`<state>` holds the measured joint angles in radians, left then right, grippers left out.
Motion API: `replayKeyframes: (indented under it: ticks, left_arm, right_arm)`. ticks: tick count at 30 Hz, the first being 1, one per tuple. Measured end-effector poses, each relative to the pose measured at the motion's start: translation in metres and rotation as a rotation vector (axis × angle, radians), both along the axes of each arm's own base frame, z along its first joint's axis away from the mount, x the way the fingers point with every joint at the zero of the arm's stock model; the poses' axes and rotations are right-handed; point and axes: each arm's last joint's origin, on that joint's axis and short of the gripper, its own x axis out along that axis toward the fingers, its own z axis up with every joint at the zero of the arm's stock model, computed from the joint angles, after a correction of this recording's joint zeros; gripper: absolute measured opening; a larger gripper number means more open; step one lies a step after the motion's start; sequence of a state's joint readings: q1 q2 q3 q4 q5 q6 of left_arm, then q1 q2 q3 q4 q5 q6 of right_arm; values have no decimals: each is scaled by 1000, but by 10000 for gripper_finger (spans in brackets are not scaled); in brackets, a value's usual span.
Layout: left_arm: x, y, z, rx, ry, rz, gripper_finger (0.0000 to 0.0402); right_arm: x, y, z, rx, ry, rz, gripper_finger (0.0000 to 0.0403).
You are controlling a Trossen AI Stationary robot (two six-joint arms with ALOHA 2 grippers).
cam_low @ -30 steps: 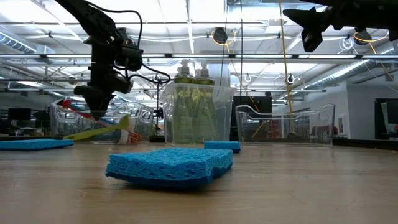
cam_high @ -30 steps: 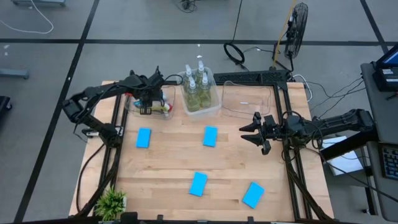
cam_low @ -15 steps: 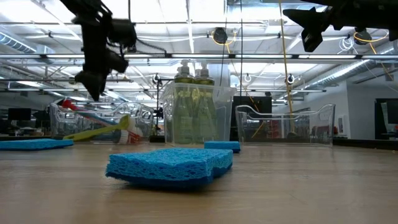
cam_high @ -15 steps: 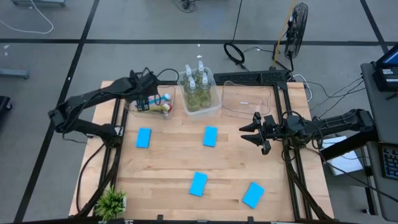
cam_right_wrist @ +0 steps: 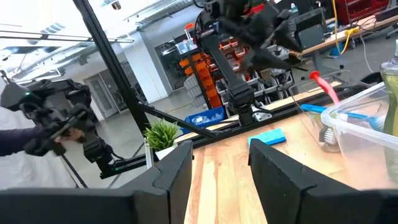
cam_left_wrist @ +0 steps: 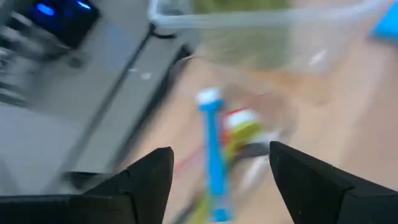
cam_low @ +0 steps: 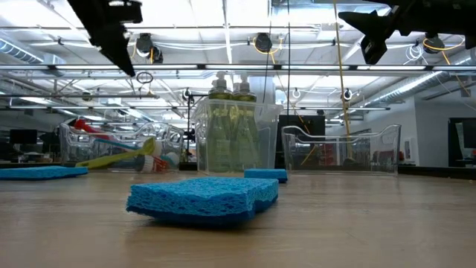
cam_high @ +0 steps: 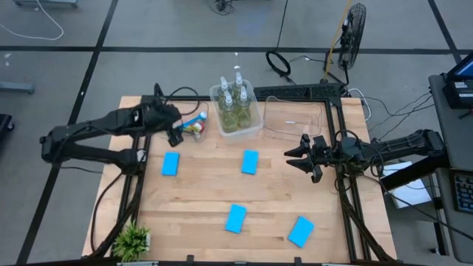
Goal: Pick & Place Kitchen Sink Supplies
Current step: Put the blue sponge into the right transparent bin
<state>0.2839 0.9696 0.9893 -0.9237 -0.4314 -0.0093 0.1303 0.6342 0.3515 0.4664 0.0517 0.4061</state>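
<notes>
High view: left gripper (cam_high: 176, 133) hangs empty at the brush bin (cam_high: 194, 125) at eleven o'clock, four sponges (cam_high: 171, 163) loose on the table (cam_high: 199, 192), soap bottles (cam_high: 235, 103) binned at twelve. Left wrist view: fingers wide apart over the blue brush (cam_left_wrist: 213, 163), seemingly just deposited. Right wrist view: right gripper (cam_right_wrist: 221, 168), waiting at three o'clock, stands parted and empty; next move is likely a sponge pickup.

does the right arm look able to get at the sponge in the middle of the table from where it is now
Probably yes. The right gripper hangs open above the table, and the middle sponge lies flat on bare wood beside it, with nothing between them or on top of it.
</notes>
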Motion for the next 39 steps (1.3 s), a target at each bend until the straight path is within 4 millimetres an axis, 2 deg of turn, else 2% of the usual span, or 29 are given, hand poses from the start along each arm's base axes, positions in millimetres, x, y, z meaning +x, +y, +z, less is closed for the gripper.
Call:
replayKeyframes:
  ticks: [5, 15, 24, 39]
  left_arm:
    - [11, -25, -7, -244, -119, 36, 266]
    - [20, -59, -33, -548, -47, 373, 266]
    - [28, -77, -50, -622, -1, 618, 266]
    - [49, -86, -79, -614, 121, 749, 266]
  right_arm:
    - [0, 0, 0, 9, 0, 1, 149]
    - [0, 0, 0, 27, 2, 3, 148]
    - [0, 0, 0, 23, 0, 3, 146]
    - [0, 0, 4, 25, -37, 3, 146]
